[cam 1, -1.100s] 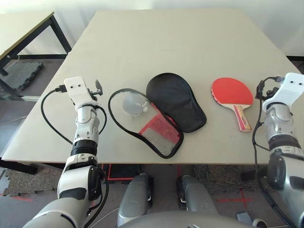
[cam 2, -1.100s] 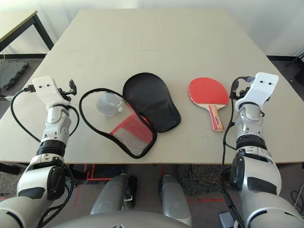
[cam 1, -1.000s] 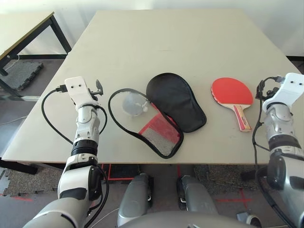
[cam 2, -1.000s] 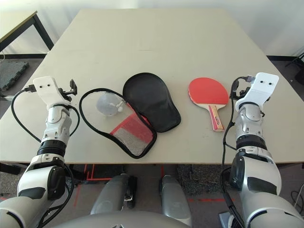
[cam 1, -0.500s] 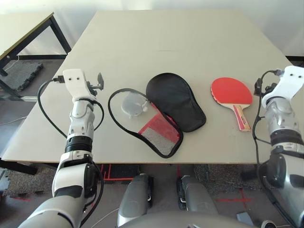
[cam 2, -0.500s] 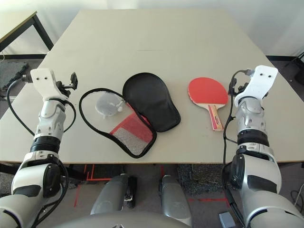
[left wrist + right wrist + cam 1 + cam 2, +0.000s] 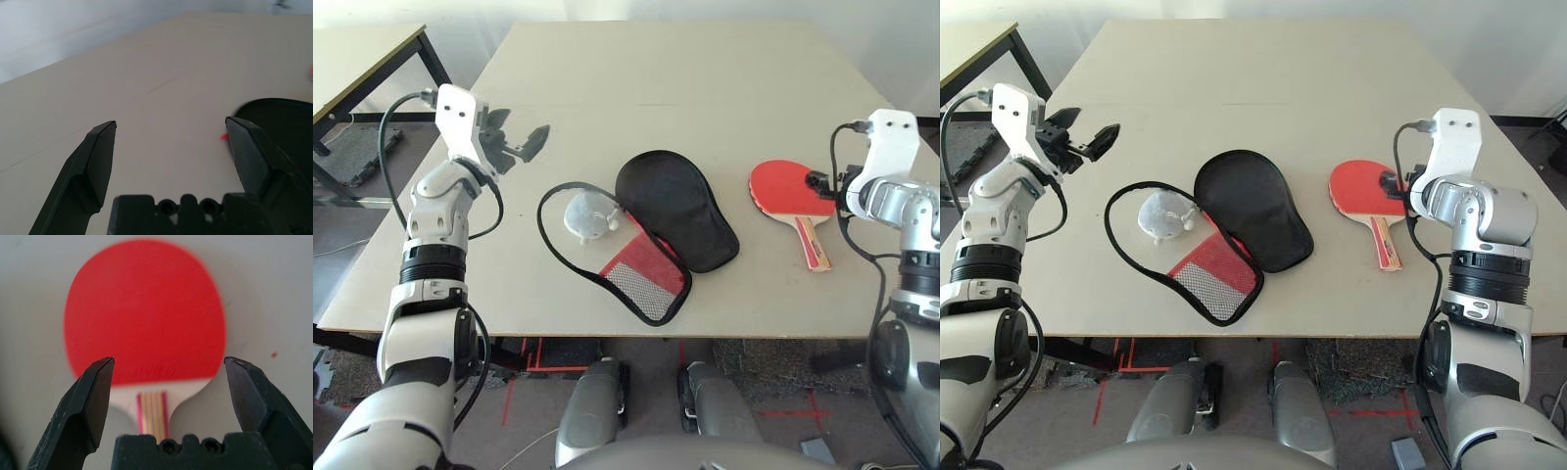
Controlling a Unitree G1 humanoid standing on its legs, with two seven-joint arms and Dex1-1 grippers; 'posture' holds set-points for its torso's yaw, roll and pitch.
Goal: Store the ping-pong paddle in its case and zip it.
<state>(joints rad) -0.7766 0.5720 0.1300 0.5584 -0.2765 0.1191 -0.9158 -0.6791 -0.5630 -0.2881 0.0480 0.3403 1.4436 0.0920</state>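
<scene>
The ping-pong paddle (image 7: 788, 188) lies flat on the right of the table, red face up, its wooden handle (image 7: 813, 243) pointing toward me. My right gripper (image 7: 168, 362) hangs open just above it, near where the blade meets the handle, touching nothing. The case (image 7: 675, 208) lies unzipped in the middle: its black half is spread flat, and its red half with the mesh pocket (image 7: 641, 276) is ringed by the loose zipper edge. My left gripper (image 7: 521, 140) is raised, open and empty, to the far left of the case.
A small grey-white pouch (image 7: 587, 215) rests inside the zipper loop on the case's left side. The table (image 7: 685, 88) is bare across its far half. A second table (image 7: 362, 59) stands off to the left, with floor mats below.
Both arms have moved. The left gripper rose and swung away from me, to the far left of the case. The right gripper turned inward and now hangs over the paddle.
</scene>
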